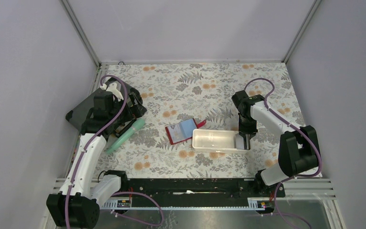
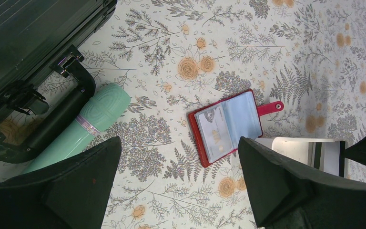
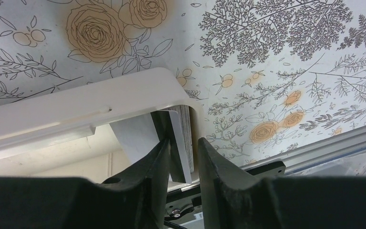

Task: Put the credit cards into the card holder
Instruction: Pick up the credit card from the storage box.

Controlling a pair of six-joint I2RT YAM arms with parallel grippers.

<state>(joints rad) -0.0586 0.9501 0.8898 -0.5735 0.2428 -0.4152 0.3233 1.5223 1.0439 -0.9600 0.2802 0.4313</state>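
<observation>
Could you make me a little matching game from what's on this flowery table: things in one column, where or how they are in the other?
Things:
1 card holder
2 white tray
3 mint-green cylinder
4 dark hard case

States:
A lying beside the case's handle
B lying open, clear sleeves showing
C farthest left of all
D credit cards standing in one end

Pairs: 1-B, 2-D, 3-A, 4-C

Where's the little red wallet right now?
In the top view the red wallet lies open near the middle of the table, just left of the white tray and to the right of the mint-green tube.
</observation>
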